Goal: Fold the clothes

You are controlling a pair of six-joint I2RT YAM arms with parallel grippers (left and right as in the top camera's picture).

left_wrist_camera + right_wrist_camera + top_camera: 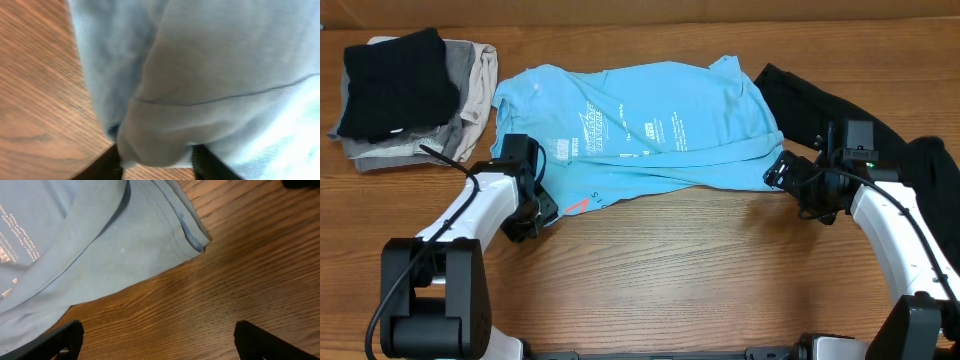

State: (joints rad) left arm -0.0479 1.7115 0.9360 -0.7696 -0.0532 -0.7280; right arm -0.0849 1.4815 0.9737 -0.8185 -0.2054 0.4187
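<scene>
Light blue cloth T-shirt w/ white print (650, 125) lies across wooden table (700, 260), long axis L–R. Left gripper (157, 167) is closing on its near-left corner. Right gripper (160, 345) gapes wide, empty, w/ the near-right hem corner just ahead, not touching.

Item: light blue T-shirt (225, 60), blurred, fills most of frame w/ stitched seam running across; lower fold bunched btwn dark fingers (102, 165) of left gripper (157, 161), not yet pinched; wood-grain table (35, 100) at left.

Overhead cam looks down; wrist cams v. close, all share T-shirt (650, 125).
</scene>
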